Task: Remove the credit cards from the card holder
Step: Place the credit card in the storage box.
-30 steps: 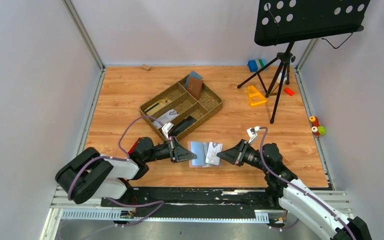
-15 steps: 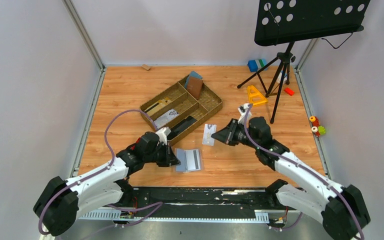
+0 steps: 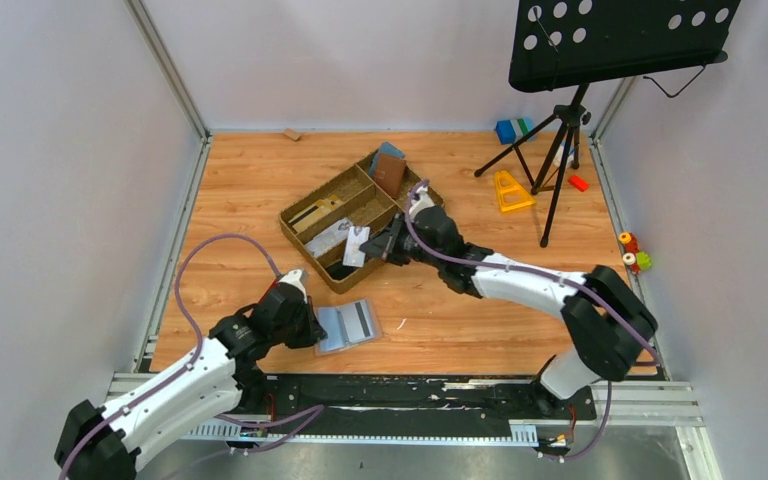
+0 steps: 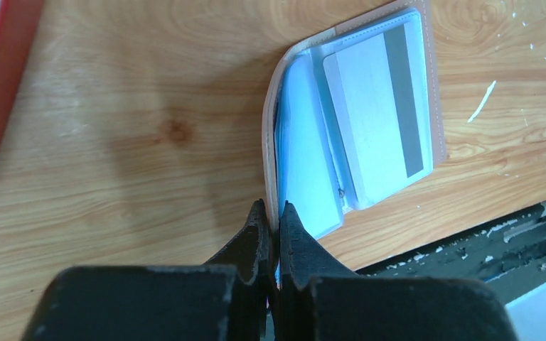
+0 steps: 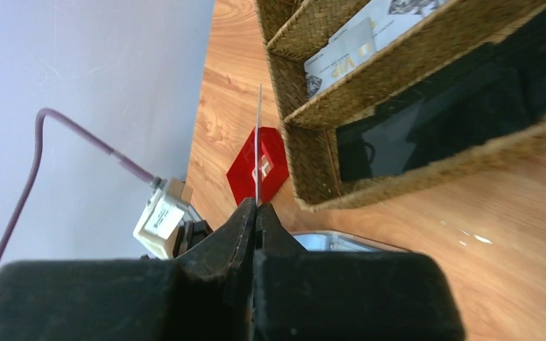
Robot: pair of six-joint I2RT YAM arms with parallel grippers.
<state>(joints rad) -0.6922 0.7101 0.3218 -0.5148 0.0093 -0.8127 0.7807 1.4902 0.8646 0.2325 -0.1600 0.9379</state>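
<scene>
Swung across to the basket (image 5: 309,160), the right claw (image 3: 370,243) pinches 1 card (image 3: 356,246) edge-on above it; the left claw (image 4: 270,213) clamps the open card holder (image 4: 355,142) at the near edge of the tabletop (image 3: 260,170).

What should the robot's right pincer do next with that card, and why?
Probably lower the card a bit into the wicker tray, then open. The right pincer is shut on it, edge-up at the tray, where another card already lies. The left pincer pins the card holder.
</scene>
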